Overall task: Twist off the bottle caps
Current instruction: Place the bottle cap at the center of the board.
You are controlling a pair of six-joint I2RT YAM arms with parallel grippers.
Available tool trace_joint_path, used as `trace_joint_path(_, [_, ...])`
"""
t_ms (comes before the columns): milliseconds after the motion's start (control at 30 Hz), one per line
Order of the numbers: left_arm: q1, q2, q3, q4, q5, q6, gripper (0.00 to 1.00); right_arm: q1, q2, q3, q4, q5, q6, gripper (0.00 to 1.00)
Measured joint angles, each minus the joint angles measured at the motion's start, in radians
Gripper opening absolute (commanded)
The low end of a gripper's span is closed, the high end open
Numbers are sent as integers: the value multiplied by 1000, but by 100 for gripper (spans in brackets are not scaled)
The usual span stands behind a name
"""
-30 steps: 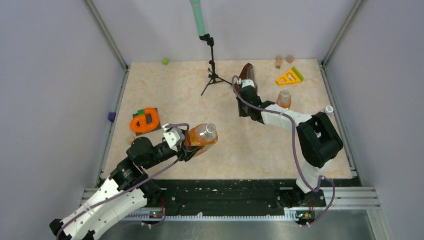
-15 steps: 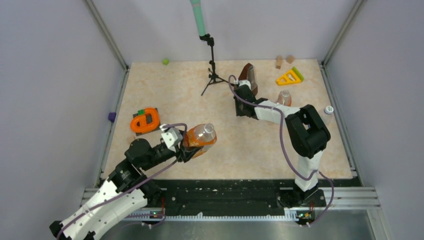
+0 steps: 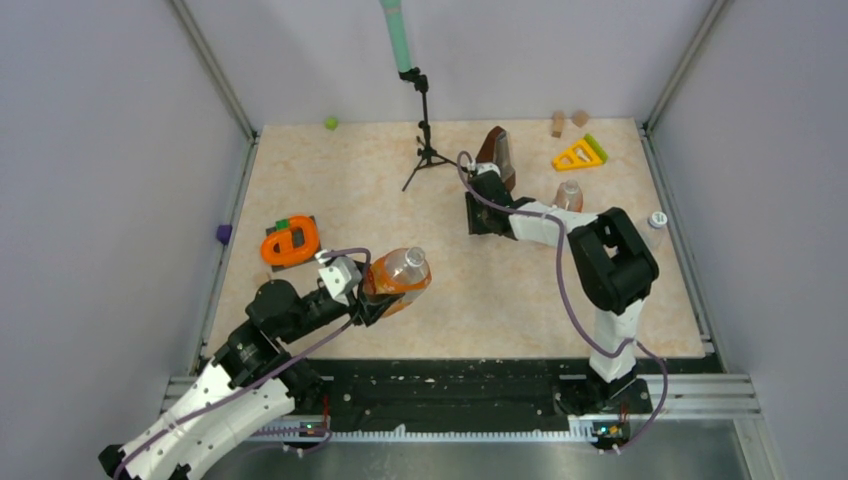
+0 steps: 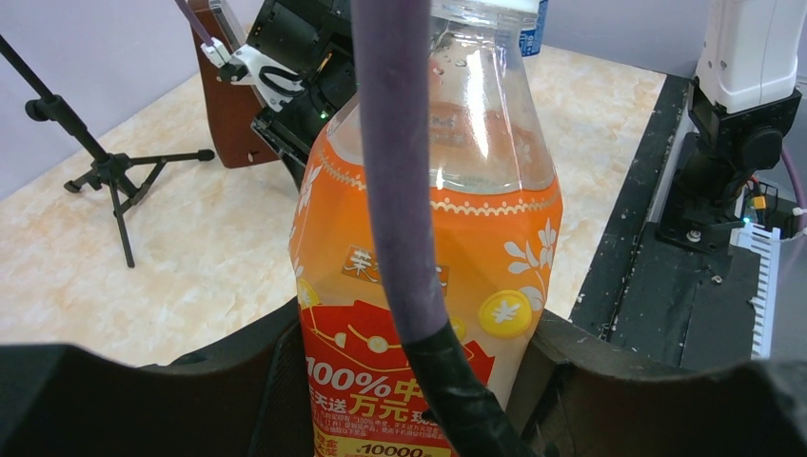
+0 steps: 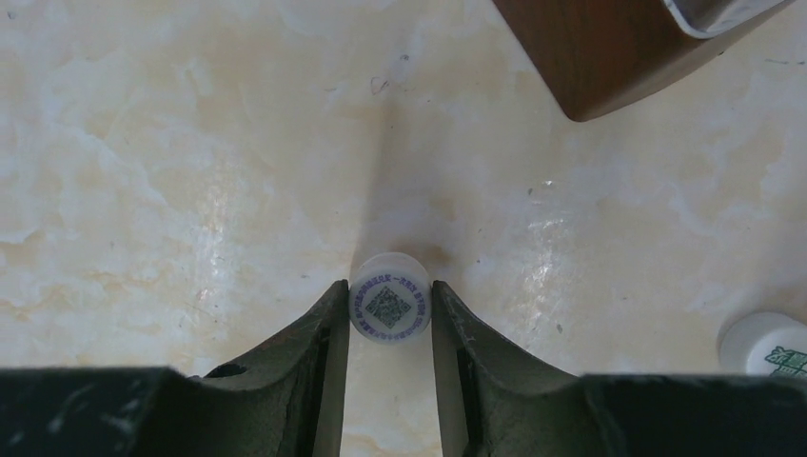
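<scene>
My left claw (image 3: 372,292) is clamped round the lower body of the squat bottle (image 3: 402,273) at the near left of the table (image 3: 330,190). In the left wrist view its orange label reads "100%" in white on red, then "10000" on a yellow strip below, among Chinese characters I cannot make out. A purple cable (image 4: 395,190) crosses in front, and the bottle's mouth is cut off at the top of that view. Farther right, my right claw (image 5: 388,319) is opening with a white cap (image 5: 388,305) between both fingers, close to the tabletop. The cap's top bears a QR code ringed with blue print too fine to read. The brown metronome (image 5: 619,48) stands just beyond it. A second cap (image 5: 769,345) with green print lies to the right. The slim bottle (image 3: 568,197) stands just behind that arm, and the clear bottle (image 3: 657,228) sits at the table's right edge, its white top on
</scene>
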Motion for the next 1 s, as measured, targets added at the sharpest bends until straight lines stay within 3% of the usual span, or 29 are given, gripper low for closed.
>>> trace_joint_path(167, [0,6,0,2,-2,-1,0,0,-50,-56,17,-37,-12,39])
trace_joint_path(300, [0,27,0,5,-3,-3,0,-1,-122,-77,14,-87,-32,51])
trace_joint_path(567, [0,50,0,8,-5,-10,0,1,-224,-145,55,-150,-53,50])
trace_joint_path(800, [0,67,-8,28,-6,-8,0,6,-682,-473,295,-338,0,49])
trace_joint_path(1000, [0,114,-13,53,-6,5,0,12,-924,-565,550,-614,69,49])
